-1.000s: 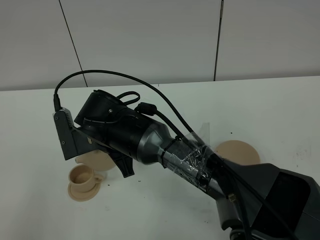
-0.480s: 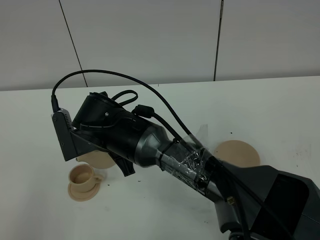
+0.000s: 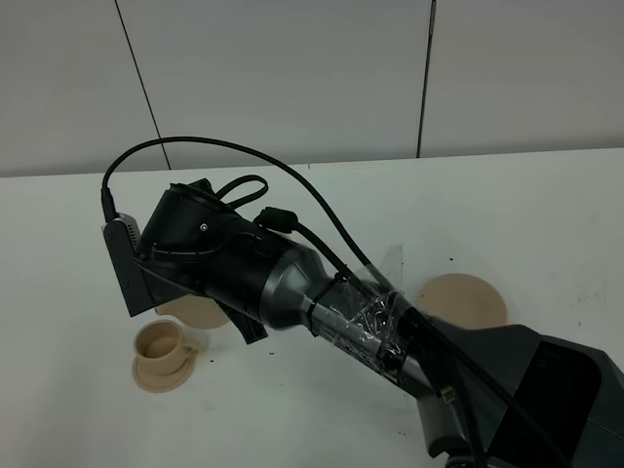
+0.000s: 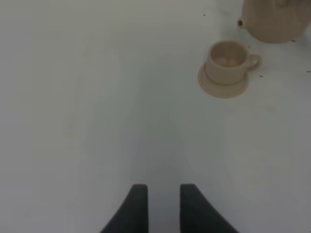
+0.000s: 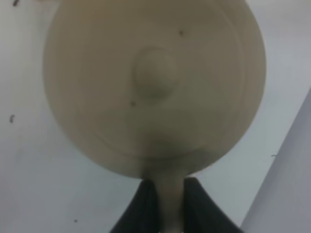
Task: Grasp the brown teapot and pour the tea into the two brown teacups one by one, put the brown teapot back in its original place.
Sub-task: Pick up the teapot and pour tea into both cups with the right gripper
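The brown teapot [image 5: 155, 82] fills the right wrist view from above, domed lid and knob facing the camera. My right gripper [image 5: 170, 196] is shut on its loop handle. In the high view my right arm [image 3: 263, 278] reaches across to the left and covers most of the teapot [image 3: 195, 312]. One brown teacup [image 3: 159, 341] stands on its small saucer just in front of the pot; it shows as teacup [image 4: 226, 60] beside the teapot [image 4: 274, 22] in the left wrist view. The second teacup is hidden. My left gripper [image 4: 163, 208] is open over bare table.
The wide flat saucer [image 3: 464, 297] lies bare on the white table [image 3: 78, 244], right of the arm. A black cable [image 3: 224, 146] loops above the right wrist. A grey panelled wall runs behind the table.
The right wrist has turned slightly and shifted a little to the left with the teapot in its grip. The teacup and the wide saucer have not moved.
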`<state>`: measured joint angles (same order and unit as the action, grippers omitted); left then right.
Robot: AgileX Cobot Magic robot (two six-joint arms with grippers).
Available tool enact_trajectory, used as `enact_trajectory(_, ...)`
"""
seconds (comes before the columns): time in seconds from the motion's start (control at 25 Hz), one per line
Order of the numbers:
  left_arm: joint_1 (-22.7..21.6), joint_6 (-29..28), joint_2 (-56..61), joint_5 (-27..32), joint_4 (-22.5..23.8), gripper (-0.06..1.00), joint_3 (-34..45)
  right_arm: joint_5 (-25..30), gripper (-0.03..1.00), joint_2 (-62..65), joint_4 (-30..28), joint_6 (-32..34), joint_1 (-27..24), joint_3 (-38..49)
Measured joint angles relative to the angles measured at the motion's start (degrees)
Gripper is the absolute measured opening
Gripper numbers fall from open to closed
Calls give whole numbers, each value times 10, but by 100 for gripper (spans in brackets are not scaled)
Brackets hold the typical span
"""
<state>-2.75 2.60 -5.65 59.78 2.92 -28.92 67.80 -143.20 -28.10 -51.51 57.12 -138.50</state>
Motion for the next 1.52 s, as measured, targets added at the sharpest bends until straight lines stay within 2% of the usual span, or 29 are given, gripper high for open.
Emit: enact_trajectory(1.52,0,-1,0,0,0,23,0,15,10,-19,-83,14,40,0)
